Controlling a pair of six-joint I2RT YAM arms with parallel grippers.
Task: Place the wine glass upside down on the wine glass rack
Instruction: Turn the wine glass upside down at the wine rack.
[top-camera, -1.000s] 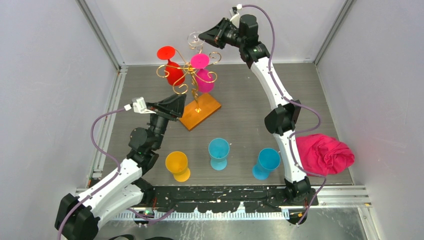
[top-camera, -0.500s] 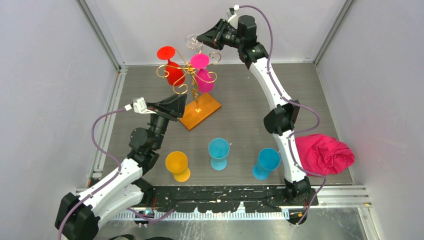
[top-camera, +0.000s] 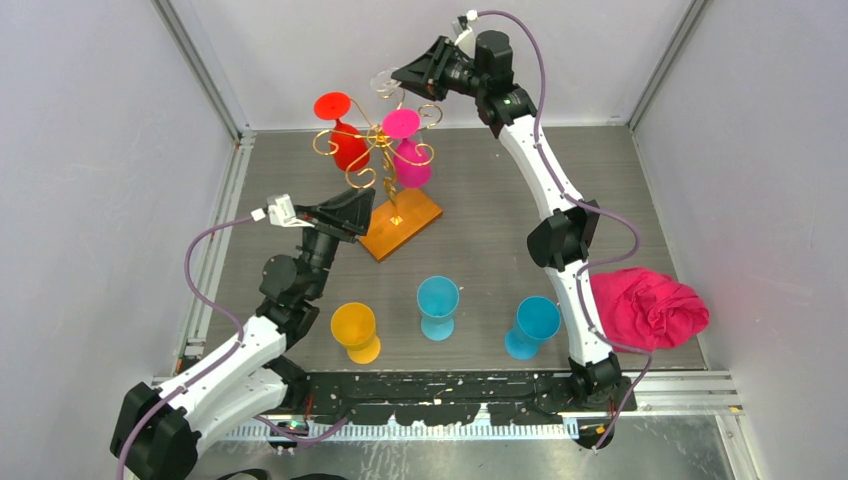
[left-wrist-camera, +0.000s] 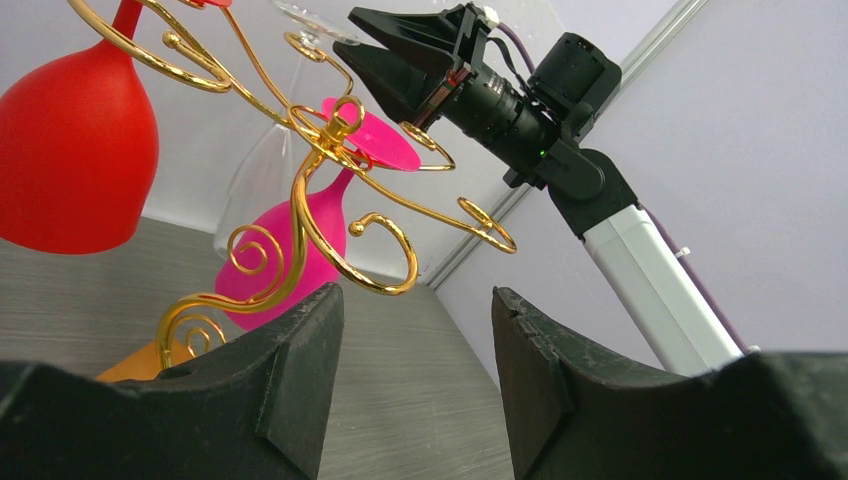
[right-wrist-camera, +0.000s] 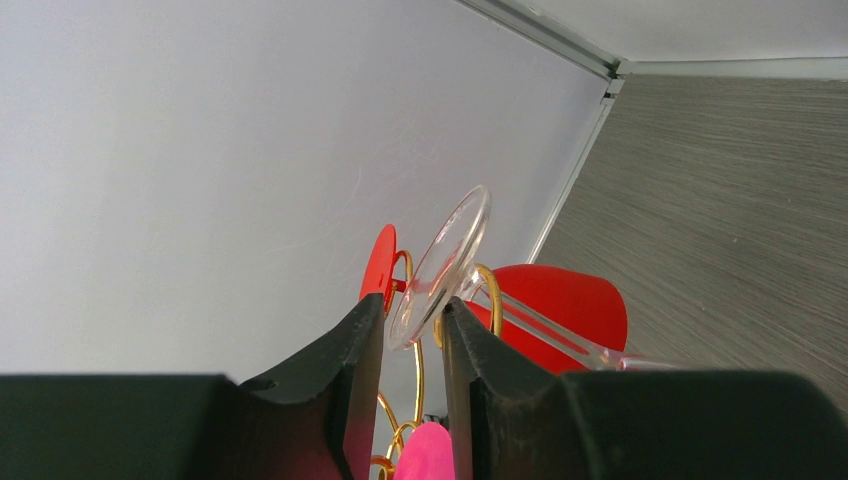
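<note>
The gold wire wine glass rack (top-camera: 372, 140) stands on its orange wooden base (top-camera: 402, 225) at the back left. A red glass (top-camera: 345, 142) and a pink glass (top-camera: 409, 157) hang upside down on it. My right gripper (top-camera: 398, 75) is above the rack, opening around the round foot of a clear wine glass (top-camera: 385, 80). In the right wrist view the foot (right-wrist-camera: 445, 255) sits between the jaws (right-wrist-camera: 412, 305) and the stem passes a gold loop (right-wrist-camera: 487, 280). The clear bowl (left-wrist-camera: 250, 170) hangs behind the scrolls. My left gripper (top-camera: 370, 205) is open and empty (left-wrist-camera: 415, 300) beside the rack's base.
An orange cup (top-camera: 355, 330), a teal cup (top-camera: 438, 303) and a blue cup (top-camera: 530, 325) stand near the front edge. A crumpled pink cloth (top-camera: 650, 307) lies at the right. Grey walls enclose the table closely behind the rack.
My right gripper has opened slightly around the clear glass's foot, over the rack's top arm. The left arm has not moved.
</note>
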